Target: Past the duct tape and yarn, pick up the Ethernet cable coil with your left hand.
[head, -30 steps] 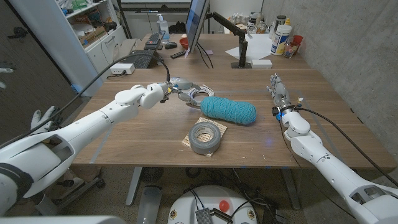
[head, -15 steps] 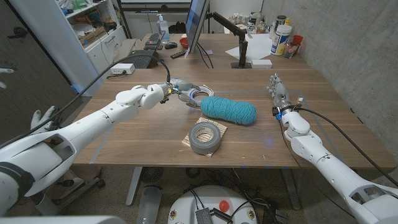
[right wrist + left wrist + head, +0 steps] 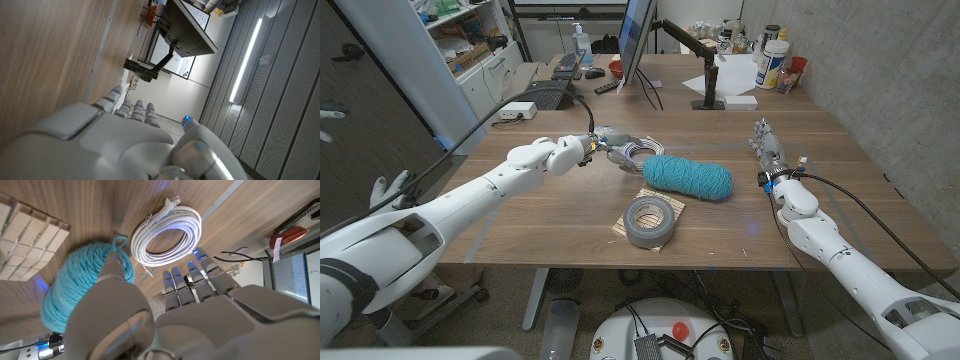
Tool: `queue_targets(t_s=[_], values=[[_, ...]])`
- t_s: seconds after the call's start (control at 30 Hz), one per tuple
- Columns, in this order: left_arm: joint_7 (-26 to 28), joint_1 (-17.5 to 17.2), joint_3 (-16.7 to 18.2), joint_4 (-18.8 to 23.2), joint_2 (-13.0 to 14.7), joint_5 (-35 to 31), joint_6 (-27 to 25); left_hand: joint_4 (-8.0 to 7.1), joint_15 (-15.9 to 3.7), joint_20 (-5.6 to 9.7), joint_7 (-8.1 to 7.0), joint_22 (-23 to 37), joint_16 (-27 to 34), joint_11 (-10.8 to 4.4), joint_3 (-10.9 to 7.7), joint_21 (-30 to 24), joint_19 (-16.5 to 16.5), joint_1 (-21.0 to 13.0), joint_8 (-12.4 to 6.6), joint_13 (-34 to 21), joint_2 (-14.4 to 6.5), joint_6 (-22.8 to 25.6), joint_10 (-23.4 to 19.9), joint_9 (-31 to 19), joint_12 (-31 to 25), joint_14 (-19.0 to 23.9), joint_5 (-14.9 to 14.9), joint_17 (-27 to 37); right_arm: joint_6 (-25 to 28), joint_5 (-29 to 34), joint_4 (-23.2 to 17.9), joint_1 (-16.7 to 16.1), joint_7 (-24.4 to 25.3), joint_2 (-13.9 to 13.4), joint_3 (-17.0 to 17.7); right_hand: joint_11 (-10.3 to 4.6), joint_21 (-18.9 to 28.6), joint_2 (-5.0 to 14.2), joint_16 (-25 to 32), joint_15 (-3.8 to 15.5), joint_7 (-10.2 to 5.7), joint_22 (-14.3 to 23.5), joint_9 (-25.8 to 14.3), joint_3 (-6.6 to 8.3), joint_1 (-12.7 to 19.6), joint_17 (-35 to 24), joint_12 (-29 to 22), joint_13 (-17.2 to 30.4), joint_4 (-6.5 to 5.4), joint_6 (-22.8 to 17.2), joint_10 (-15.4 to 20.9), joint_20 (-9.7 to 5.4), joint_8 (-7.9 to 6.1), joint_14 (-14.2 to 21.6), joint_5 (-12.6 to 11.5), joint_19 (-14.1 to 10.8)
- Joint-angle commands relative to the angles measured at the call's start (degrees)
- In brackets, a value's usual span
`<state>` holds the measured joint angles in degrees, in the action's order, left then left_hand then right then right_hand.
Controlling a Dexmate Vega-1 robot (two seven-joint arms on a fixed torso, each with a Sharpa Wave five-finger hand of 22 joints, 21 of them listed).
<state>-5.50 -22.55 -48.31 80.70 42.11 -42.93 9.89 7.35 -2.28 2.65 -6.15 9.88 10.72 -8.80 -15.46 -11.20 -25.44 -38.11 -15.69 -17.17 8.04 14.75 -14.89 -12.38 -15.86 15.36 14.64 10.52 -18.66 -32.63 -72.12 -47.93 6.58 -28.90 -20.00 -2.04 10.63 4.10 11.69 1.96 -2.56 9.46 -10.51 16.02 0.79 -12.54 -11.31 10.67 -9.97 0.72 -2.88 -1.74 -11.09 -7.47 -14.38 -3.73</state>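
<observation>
Left hand point(image 3: 165, 315): fingers apart, holding nothing, poised just beside the coiled white Ethernet cable point(image 3: 166, 236). Cable: flat on the wooden table point(image 3: 570, 215), behind the teal yarn skein point(image 3: 687, 177). Grey duct tape roll point(image 3: 652, 220): nearest the table's front edge. Right hand point(image 3: 767, 150): empty, fingers extended, well apart.

One white Ethernet cable coil point(image 3: 634, 151) lies on the wooden table point(image 3: 560, 215), together with one skein of teal yarn point(image 3: 687, 177) and one roll of grey duct tape point(image 3: 653, 220). One slatted wooden coaster point(image 3: 625, 229) sits under the tape. Two robot hands are over the table: the left hand point(image 3: 603, 145) and the right hand point(image 3: 766, 146). Farther back stand one monitor point(image 3: 636, 35), one keyboard point(image 3: 549, 97) and one white bottle point(image 3: 772, 63).
</observation>
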Motion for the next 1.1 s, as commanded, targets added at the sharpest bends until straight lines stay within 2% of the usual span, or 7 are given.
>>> queue_targets(t_s=[0.03, 0.4, 1.1], values=[[0.39, 0.10, -0.15, -0.69, -0.02, 0.45, -0.11, 0.18, -5.77, 0.16, -0.14, 0.19, 0.31, 0.14, 0.27, 0.08, 0.26, -0.13, -0.26, -0.14, -0.53, 0.68, -0.49, -0.16, 0.11, 0.32, 0.36, 0.18, 0.16, -0.19, 0.07, 0.09, -0.22, -0.03, 0.02, 0.01, 0.09, 4.76, 0.27, 2.36, -0.30, 0.17, -0.27, 0.38, 0.07, -0.01, 0.12, 0.18, 0.10, -0.04, -0.08, 0.13, 0.00, -0.38, 0.17, 0.06], [0.91, 0.25, -0.71, -1.56, -0.23, 0.26, 0.40, 0.16, -5.83, 0.07, -0.28, 0.20, 0.30, 0.11, 0.48, 0.08, 0.31, -0.16, -0.27, -0.21, -0.56, 0.73, -0.53, -0.16, 0.11, 0.37, 0.40, 0.17, -0.02, -0.06, 0.31, 0.21, -0.34, 0.01, -0.07, -0.03, 0.09, 4.67, 0.35, 2.34, -0.25, 0.17, -0.27, 0.36, 0.00, -0.02, 0.09, 0.18, 0.08, -0.07, -0.01, 0.21, -0.02, -0.22, 0.21, 0.08], [2.66, 2.01, -2.36, -6.17, -2.50, 1.03, 1.73, 0.02, -5.81, 0.00, -0.21, 0.23, 0.13, 0.12, 0.97, 0.15, 0.66, -0.01, -0.33, -0.35, -0.60, 0.92, -0.10, -0.16, 0.34, -0.05, 0.53, 0.19, 0.31, -0.23, 0.25, 0.25, -0.37, -0.05, -0.06, 0.09, 0.10, 4.57, 0.43, 2.34, -0.21, 0.17, -0.27, 0.32, -0.11, -0.05, 0.09, 0.18, 0.03, -0.12, 0.03, 0.17, -0.03, -0.05, 0.28, 0.11]])
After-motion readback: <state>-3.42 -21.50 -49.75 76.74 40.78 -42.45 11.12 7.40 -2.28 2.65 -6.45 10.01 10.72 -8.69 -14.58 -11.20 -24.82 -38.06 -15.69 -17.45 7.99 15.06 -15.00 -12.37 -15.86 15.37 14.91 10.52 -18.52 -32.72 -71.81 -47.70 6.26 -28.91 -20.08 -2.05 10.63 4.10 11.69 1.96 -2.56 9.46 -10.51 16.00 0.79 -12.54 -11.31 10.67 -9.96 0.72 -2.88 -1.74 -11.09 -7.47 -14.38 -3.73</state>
